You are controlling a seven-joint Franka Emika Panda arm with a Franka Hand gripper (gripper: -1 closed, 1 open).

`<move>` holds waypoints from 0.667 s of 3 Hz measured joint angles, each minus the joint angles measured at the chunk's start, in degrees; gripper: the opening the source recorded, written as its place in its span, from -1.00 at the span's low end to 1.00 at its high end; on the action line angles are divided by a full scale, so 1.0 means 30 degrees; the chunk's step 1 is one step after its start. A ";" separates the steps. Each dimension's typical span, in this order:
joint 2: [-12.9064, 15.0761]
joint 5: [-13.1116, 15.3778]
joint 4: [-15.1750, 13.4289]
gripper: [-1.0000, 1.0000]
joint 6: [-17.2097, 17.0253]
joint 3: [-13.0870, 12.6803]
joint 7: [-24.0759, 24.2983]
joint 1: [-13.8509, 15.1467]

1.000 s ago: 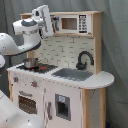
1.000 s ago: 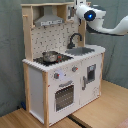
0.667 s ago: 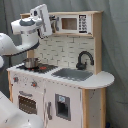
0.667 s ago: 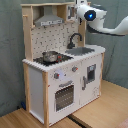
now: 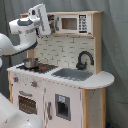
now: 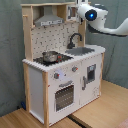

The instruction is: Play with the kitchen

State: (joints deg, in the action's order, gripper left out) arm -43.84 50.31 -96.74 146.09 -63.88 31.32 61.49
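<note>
The hand's fingers showed just to its right in the first exterior view, and the kitchen (image 6: 62, 75) hid its own far side.

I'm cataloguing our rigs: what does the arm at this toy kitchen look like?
A white robot arm of smooth rounded segments with grey bands at the joints; in the second exterior view one joint shows a black cap with a blue light. No loose cables visible.

White-and-wood kitchen (image 5: 65, 95) (image 6: 60, 80) — black faucet (image 5: 84, 59) (image 6: 74, 39) — grey hood (image 6: 49, 20)
</note>
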 joint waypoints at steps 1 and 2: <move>-0.0571 0.0011 -0.0301 1.00 -0.1019 0.0586 -0.0674 -0.1252; -0.1242 0.0019 -0.0812 1.00 -0.2020 0.0994 -0.1517 -0.2545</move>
State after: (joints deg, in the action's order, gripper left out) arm -47.57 50.37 -99.17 140.03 -60.89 26.77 53.86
